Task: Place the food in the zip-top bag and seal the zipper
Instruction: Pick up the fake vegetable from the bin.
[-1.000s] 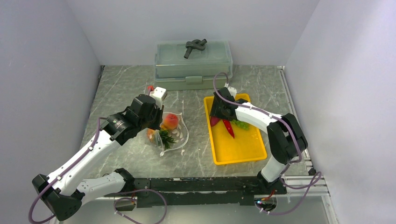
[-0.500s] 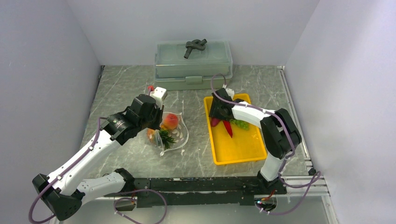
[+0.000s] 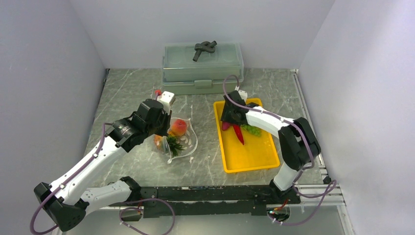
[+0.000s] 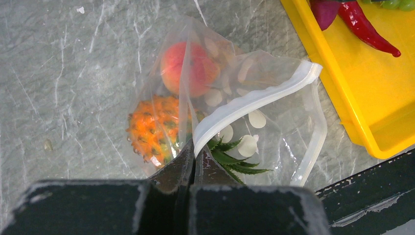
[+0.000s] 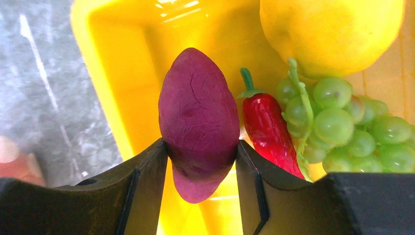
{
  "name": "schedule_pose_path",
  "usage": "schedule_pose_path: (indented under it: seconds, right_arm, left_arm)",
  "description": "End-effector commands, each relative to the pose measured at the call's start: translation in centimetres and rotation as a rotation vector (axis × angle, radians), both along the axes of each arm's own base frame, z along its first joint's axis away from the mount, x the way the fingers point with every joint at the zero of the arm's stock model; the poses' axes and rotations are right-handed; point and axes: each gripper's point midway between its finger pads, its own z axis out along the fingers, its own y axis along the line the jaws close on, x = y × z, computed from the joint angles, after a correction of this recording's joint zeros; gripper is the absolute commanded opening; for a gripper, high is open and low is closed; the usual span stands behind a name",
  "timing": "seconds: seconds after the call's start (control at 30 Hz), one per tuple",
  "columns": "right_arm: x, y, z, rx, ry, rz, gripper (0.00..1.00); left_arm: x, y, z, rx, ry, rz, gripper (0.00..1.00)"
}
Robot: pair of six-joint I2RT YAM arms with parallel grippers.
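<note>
Starting with the left wrist view, the left gripper (image 4: 194,157) is shown with its fingers pressed together on the zipper (image 4: 244,100), which is pinched near one end of the mouth of the bag (image 4: 288,127). The bag is laid on the table (image 4: 58,73), just beside the tray (image 4: 337,98), and its mouth is held agape. The peach (image 4: 188,68) and the pineapple (image 4: 154,129) are contained in the bag, with the pineapple's green crown pointed toward the mouth. In the right wrist view, the right gripper (image 5: 201,161) is shown with both fingers set against the sides of the sweet potato (image 5: 198,117), which is clamped between them over the tray. The chili (image 5: 269,132) is located just beside the sweet potato, the grapes (image 5: 342,122) are touching the chili, and the lemon (image 5: 333,34) is placed behind the grapes. In the top view, the bag is located left of the tray, and a lidded box (image 3: 203,66) is positioned at the far edge of the table.
</note>
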Motion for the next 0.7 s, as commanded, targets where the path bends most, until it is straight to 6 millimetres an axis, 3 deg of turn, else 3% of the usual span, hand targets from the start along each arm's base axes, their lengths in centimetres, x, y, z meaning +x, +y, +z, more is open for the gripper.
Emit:
schedule_pose_path:
  seconds: [0.0,0.3,0.67]
  right_arm:
    - [0.7,-0.2,5.3,0.045,-0.120,-0.011,0.26]
    - [-1.8,0.7,10.7,0.201,-0.207,0.045,0.26]
    - [-6.9,3.9,17.8,0.317,-0.329,0.256,0.22]
  left_arm:
    - [0.3,0.2,0.6,-0.002,-0.028,0.004,0.00]
    - [0.3,0.1,0.5,0.000,-0.023,0.001,0.00]
    - [0.4,0.2,0.3,0.008,-0.018,0.008,0.00]
